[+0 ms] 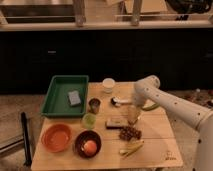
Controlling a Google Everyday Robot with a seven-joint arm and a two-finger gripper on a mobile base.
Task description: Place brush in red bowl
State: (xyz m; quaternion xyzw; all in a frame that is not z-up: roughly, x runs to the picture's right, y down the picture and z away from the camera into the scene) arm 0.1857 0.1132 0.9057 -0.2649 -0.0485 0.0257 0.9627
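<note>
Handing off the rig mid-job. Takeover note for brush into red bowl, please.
Gripper: low over the wooden table, beside the right end of the small flat dark rectangular brush; no hold visible.
Brush: flat on the table, mid-front.
Wide shallow orange-red bowl: front-left corner, no brush inside.
Done: nothing placed.
Left: grasp brush, carry left past the dark brown bowl with the orange ball, release in red bowl.

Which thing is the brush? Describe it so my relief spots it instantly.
On the wooden table, look mid-table, right of the small green cup. The brush lies just left of the gripper, behind the dark grape cluster: flat, dark and rectangular, where its neighbours are round or lumpy.
</note>
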